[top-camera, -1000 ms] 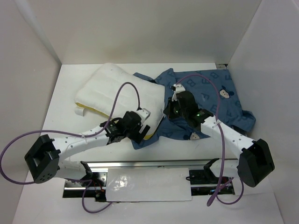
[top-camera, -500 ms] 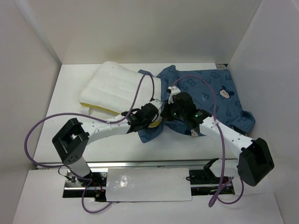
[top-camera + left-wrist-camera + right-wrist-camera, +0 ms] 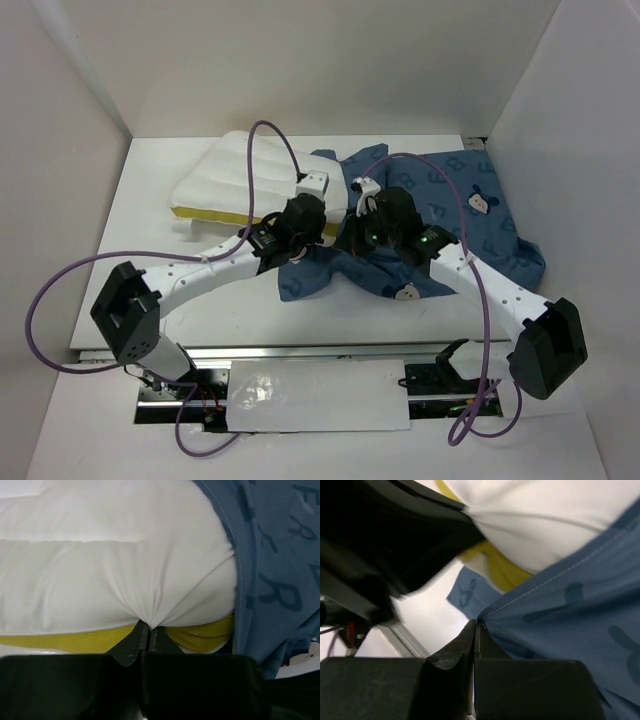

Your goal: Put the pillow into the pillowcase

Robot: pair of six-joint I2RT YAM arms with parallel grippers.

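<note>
The white ribbed pillow lies at the back left, its yellow band facing the near side. Its right end sits under the edge of the dusty-blue pillowcase, which spreads to the right. My left gripper is shut on a pinch of the pillow's white fabric, just above the yellow band. My right gripper is shut on the pillowcase's stitched hem, holding it up beside the pillow. In the left wrist view the pillowcase drapes over the pillow's right side.
White walls close in the table at the back and on both sides. A metal rail with the arm bases runs along the near edge. Purple cables loop above both arms. My left arm crowds the right wrist view.
My left gripper moved up and right from the pillowcase's front corner to the pillow's near right end and shut on it. The right gripper stayed shut on the pillowcase.
</note>
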